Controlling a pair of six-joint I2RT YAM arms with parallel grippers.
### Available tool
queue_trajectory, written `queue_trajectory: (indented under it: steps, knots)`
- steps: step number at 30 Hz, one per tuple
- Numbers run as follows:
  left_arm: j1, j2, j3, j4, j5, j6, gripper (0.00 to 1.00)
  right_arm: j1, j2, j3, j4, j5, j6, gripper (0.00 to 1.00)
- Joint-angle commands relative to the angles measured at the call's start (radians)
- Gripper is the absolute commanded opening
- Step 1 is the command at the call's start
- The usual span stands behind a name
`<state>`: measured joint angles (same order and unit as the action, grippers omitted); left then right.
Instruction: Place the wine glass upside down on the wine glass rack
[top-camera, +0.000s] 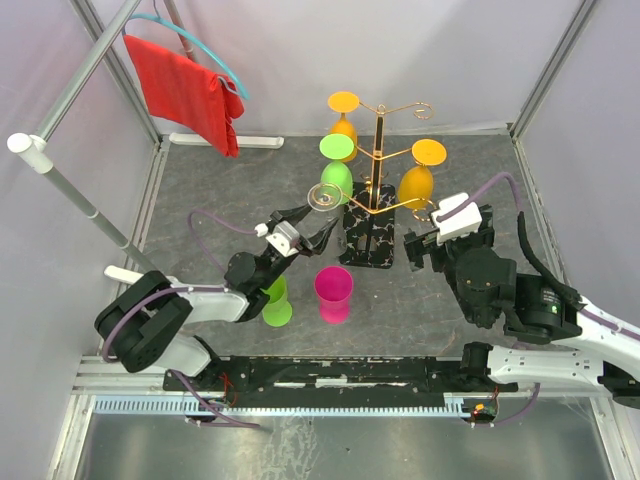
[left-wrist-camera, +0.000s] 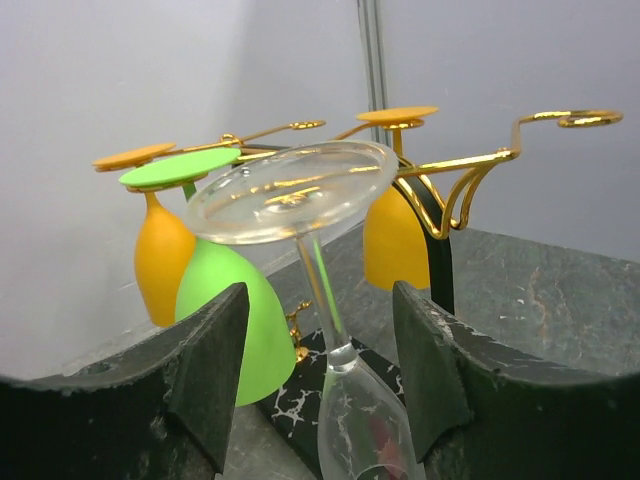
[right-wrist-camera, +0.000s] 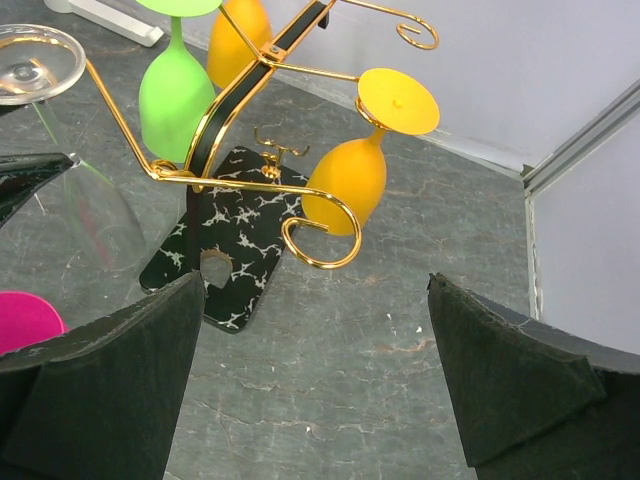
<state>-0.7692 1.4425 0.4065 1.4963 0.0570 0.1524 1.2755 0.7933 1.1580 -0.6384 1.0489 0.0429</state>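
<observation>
grey stone-look tabletop (top-camera: 200, 180) lay between white walls, and on it stood the gold wire tree-shaped rack with a black veined marble base (top-camera: 379, 170). the clear stemmed wine glass (left-wrist-camera: 292, 190) hung bowl-down at the rack's near-left arm. its round foot seemed to rest on the curled wire, just beside a lime green glass (left-wrist-camera: 225, 320) hung the same way. the left gripper (left-wrist-camera: 320, 305) was spread, one finger either side of the stem and, as far as i could see, touching neither. the right gripper (right-wrist-camera: 315, 300) gaped wide near the rack's right arm, holding nothing. to my eye the release wanted care: fingers kept wide, a straight draw back from the stem, no drift toward the green glass, and a thought for the pink cup (top-camera: 333, 292) to the right of the wrist.
</observation>
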Motion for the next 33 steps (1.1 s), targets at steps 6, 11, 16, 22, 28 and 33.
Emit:
queue_trajectory:
  steps: [6,11,16,22,28,33]
  knots:
    - [-0.001,-0.180,-0.044,-0.077,-0.018,0.042,0.70,0.004,0.017,0.033,0.012,0.015,0.020,1.00]
    - [-0.002,-0.395,-0.082,-0.309,-0.031,0.072,0.72,0.005,0.049,0.083,-0.029,-0.010,0.063,1.00]
    - [-0.002,-0.638,-0.027,-0.703,-0.108,0.043,0.76,0.005,0.096,0.141,-0.073,-0.065,0.092,1.00]
    - [-0.002,-0.757,0.217,-1.237,-0.251,-0.056,0.77,0.005,0.191,0.220,-0.168,-0.164,0.160,0.98]
    - [-0.002,-0.632,0.577,-1.642,-0.328,-0.172,0.77,0.005,0.272,0.183,-0.220,-0.315,0.280,0.94]
    - [-0.001,-0.585,0.729,-1.820,-0.344,-0.282,0.77,0.005,0.271,0.060,-0.153,-0.413,0.369,0.93]
